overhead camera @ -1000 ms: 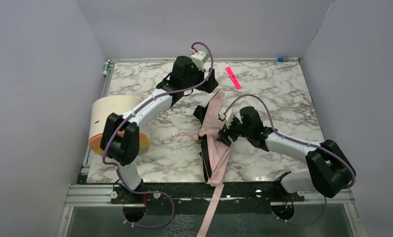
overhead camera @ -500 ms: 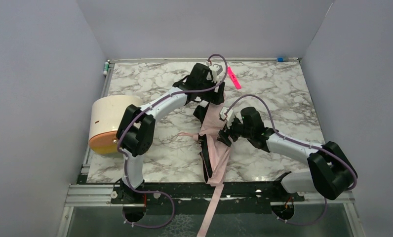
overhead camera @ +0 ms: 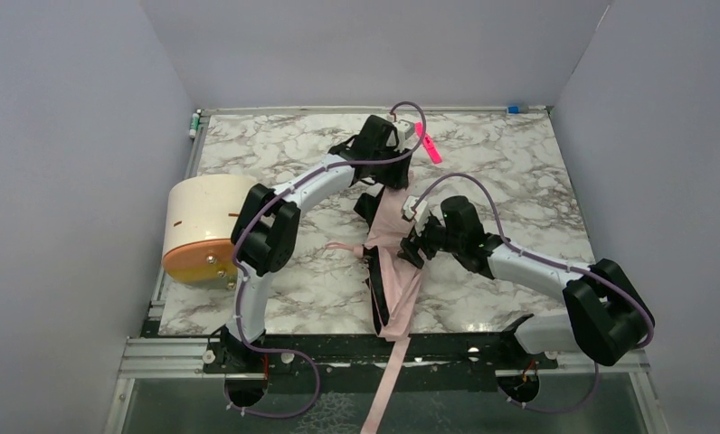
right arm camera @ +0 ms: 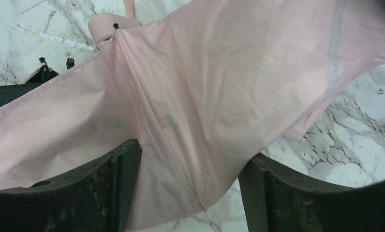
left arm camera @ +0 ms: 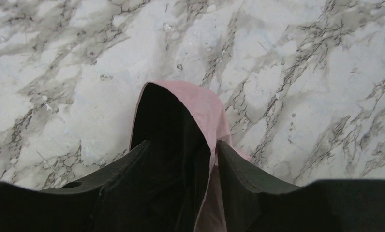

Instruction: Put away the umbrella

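The umbrella [overhead camera: 394, 262] lies collapsed in the middle of the marble table [overhead camera: 537, 181], pale pink with black lining, its strap [overhead camera: 383, 389] trailing over the front edge. My left gripper [overhead camera: 394, 176] is at its far end. In the left wrist view the open jaws [left arm camera: 181, 145] straddle a fold of black lining and pink fabric [left arm camera: 205, 106]. My right gripper [overhead camera: 409, 242] is at the umbrella's middle. In the right wrist view its jaws [right arm camera: 188, 150] stand wide open around the pink fabric [right arm camera: 219, 87], with the small pink handle [right arm camera: 108, 24] beyond.
A cream cylinder with an orange end [overhead camera: 203, 231] lies at the left edge of the table. A bright pink strip [overhead camera: 428, 142] lies at the back, just right of the left wrist. Grey walls enclose three sides.
The left arm has come down, bringing its gripper to the umbrella's far end. The right arm and the umbrella have not moved.
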`<action>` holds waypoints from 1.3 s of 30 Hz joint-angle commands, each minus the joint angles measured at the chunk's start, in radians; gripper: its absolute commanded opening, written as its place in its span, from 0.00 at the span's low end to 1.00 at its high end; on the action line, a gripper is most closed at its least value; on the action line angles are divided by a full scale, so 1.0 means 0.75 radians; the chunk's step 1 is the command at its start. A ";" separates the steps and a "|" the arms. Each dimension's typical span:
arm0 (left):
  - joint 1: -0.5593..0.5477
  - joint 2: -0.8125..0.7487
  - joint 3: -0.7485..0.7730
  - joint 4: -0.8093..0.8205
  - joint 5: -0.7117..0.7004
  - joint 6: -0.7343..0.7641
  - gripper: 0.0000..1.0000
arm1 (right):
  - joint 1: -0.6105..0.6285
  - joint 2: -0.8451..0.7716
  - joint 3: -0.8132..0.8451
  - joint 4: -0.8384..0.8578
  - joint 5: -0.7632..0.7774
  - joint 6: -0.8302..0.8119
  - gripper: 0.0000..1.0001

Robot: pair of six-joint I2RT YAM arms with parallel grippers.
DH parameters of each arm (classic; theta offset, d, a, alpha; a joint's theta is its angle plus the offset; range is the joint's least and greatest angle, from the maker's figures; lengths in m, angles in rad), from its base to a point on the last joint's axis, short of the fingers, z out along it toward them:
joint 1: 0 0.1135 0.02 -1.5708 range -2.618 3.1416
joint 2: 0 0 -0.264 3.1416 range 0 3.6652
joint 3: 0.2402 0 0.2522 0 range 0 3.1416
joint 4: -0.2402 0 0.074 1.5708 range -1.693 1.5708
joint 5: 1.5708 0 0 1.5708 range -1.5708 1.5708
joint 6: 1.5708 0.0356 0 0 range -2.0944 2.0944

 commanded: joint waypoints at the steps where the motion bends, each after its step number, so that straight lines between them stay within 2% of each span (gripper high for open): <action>1: -0.015 0.021 0.048 -0.069 -0.034 0.046 0.48 | 0.011 0.005 0.011 0.017 -0.010 0.018 0.75; 6: -0.017 0.016 0.097 -0.081 -0.035 0.049 0.28 | 0.009 0.001 0.008 0.022 0.000 0.023 0.75; 12: -0.017 -0.018 0.187 -0.080 -0.031 0.055 0.25 | 0.011 -0.004 0.005 0.025 -0.001 0.026 0.75; 16: -0.017 -0.058 0.204 -0.079 -0.006 0.060 0.02 | 0.010 0.001 0.009 0.026 0.006 0.032 0.75; 17: -0.017 -0.068 0.198 -0.079 0.001 0.067 0.00 | 0.010 0.003 0.009 0.025 0.010 0.034 0.75; 21: -0.017 -0.101 0.149 -0.081 0.003 0.097 0.01 | 0.010 0.001 0.006 0.030 0.014 0.039 0.75; 23: -0.017 -0.102 0.133 -0.090 -0.011 0.105 0.20 | 0.011 0.004 0.009 0.029 0.015 0.039 0.75; 26: -0.017 -0.084 0.126 -0.114 -0.010 0.109 0.39 | 0.010 0.004 0.008 0.030 0.013 0.039 0.75; 28: -0.016 -0.060 0.132 -0.141 -0.002 0.116 0.44 | 0.010 0.006 0.011 0.028 0.013 0.039 0.75; 34: -0.026 0.018 0.141 -0.177 0.024 0.122 0.47 | 0.010 0.008 0.011 0.026 0.011 0.039 0.75; 39: -0.031 0.060 0.164 -0.179 0.038 0.121 0.39 | 0.010 0.008 0.013 0.026 0.011 0.039 0.75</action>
